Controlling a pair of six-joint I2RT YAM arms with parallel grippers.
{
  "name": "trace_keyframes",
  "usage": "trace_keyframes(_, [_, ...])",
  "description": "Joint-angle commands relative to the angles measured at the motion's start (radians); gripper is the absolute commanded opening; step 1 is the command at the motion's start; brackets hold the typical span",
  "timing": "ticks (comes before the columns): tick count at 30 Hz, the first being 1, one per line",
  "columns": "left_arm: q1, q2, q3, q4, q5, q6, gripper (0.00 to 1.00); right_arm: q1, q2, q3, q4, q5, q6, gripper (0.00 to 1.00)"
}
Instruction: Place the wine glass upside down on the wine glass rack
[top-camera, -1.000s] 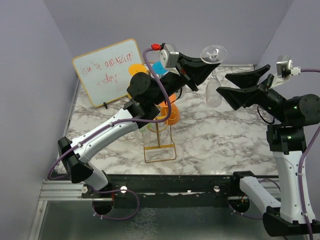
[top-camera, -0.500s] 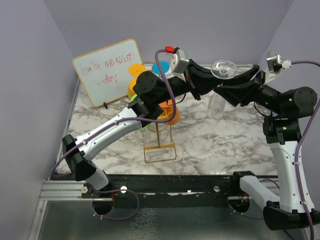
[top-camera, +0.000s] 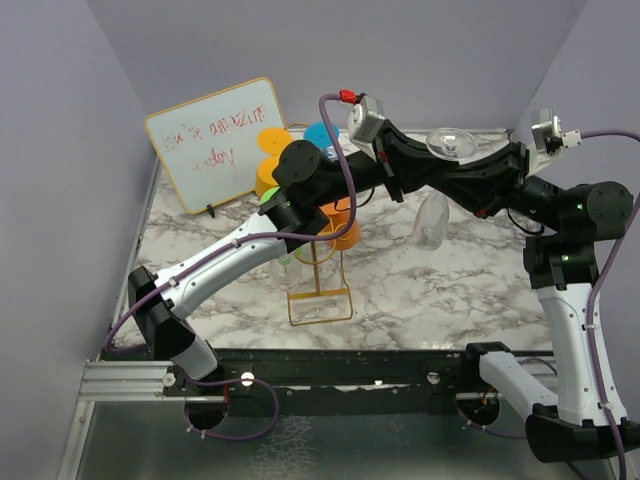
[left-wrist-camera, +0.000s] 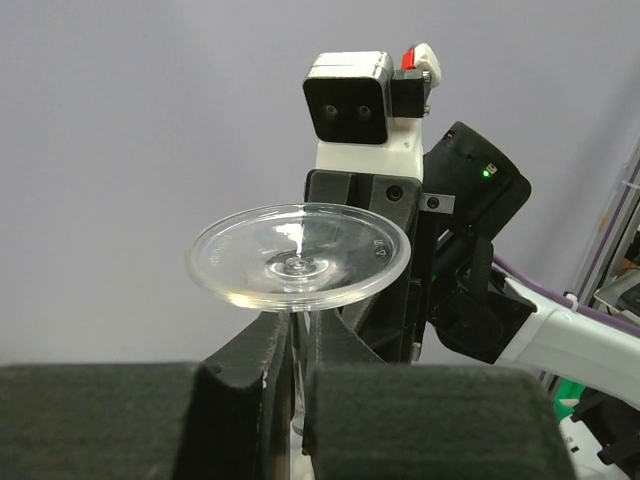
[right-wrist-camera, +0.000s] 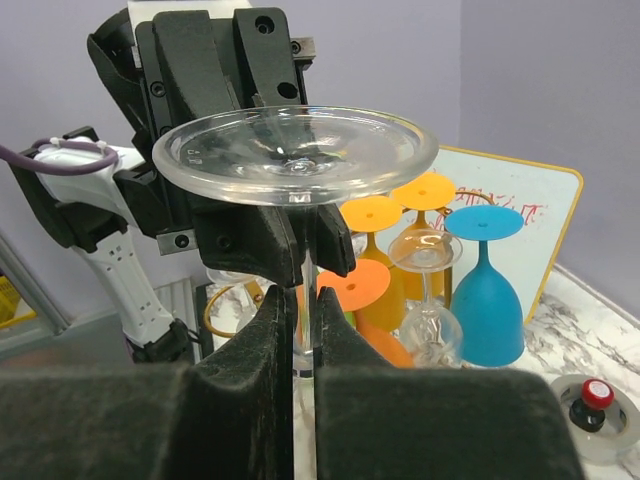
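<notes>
A clear wine glass (top-camera: 449, 142) hangs upside down above the back right of the table, foot up and bowl below. My left gripper (top-camera: 432, 174) comes in from the left and is shut on its stem. My right gripper (top-camera: 447, 181) meets it from the right and is shut on the same stem, a little lower. In the left wrist view the foot (left-wrist-camera: 298, 257) sits just above the left gripper (left-wrist-camera: 298, 345). The right wrist view shows the foot (right-wrist-camera: 295, 155) over the right gripper (right-wrist-camera: 303, 312). The gold wine glass rack (top-camera: 319, 262) stands left of the glass.
Orange glasses (top-camera: 346, 232) hang upside down on the rack, with a blue one (top-camera: 322, 134) behind. A whiteboard (top-camera: 220, 140) leans at the back left. The right wrist view shows a blue glass (right-wrist-camera: 485, 292), a clear glass (right-wrist-camera: 425, 300) and a small red-capped bottle (right-wrist-camera: 594, 402).
My right gripper has moved left to the glass and shut on its stem. The left arm has carried the glass a little to the right and kept its hold.
</notes>
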Motion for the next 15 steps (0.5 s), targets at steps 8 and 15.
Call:
trace_keyframes(8, [-0.004, -0.092, -0.080, 0.041, -0.097, 0.053, 0.48, -0.004, -0.050, -0.069, 0.060, 0.111, -0.025, 0.01])
trace_keyframes(15, [-0.004, -0.227, -0.186, -0.020, -0.281, 0.175, 0.83, -0.004, -0.055, -0.103, 0.044, 0.166, -0.083, 0.01])
